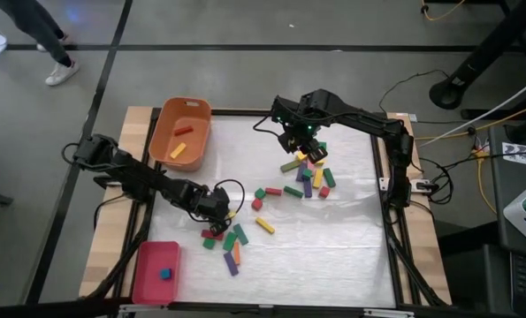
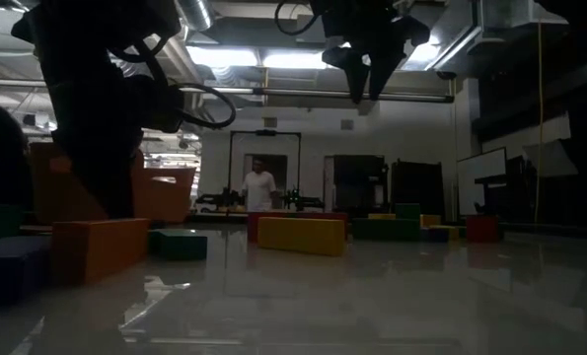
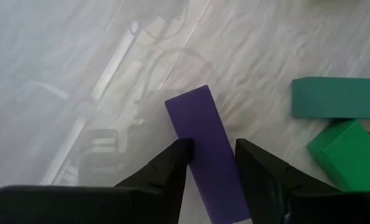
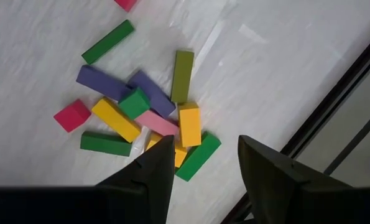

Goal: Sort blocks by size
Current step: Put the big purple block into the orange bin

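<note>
White glossy tabletop (image 1: pixel 333 247), dim workshop behind; left end effector (image 3: pixel 212 163) pinches purple bar (image 3: pixel 203 137), right end effector (image 4: pixel 200 162) spread.

The high view looks straight down on the whole table (image 1: pixel 333 256), while the low view sits at table level, very near some blocks (image 2: pixel 300 235), and faces the dim room. Each wrist view looks down closely at blocks; the right one probably shares the block pile (image 4: pixel 150 118) with the high view.

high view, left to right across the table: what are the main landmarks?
Red tray → orange tub → left end effector → yellow block → right end effector over the block pile.
</note>
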You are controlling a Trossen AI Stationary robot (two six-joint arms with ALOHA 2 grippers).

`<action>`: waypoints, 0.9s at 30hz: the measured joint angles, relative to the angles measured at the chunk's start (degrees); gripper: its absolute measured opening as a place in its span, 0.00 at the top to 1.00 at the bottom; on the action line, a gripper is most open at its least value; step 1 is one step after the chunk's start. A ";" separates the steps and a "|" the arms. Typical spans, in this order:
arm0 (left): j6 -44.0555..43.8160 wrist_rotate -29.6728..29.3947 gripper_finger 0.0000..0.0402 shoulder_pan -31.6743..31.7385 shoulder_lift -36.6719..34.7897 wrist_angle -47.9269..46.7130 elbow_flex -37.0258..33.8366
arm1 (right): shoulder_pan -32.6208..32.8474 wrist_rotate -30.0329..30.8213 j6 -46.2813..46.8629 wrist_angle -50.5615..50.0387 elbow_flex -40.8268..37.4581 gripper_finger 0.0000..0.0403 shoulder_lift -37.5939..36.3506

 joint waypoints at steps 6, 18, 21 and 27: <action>-0.20 -0.39 0.68 0.00 0.02 -0.29 -0.03 | 0.00 0.00 -0.02 0.80 0.00 0.56 0.00; -1.43 -1.70 0.68 0.02 -0.02 -2.21 -0.03 | 0.00 0.00 -0.27 0.92 0.00 0.56 0.00; -0.46 -1.77 0.68 0.02 -0.07 -4.28 -0.03 | 0.00 0.00 -0.26 0.92 0.00 0.56 0.00; -0.22 -1.76 0.68 0.02 -0.04 -6.37 -0.01 | 0.00 0.00 -0.28 0.93 0.02 0.56 0.00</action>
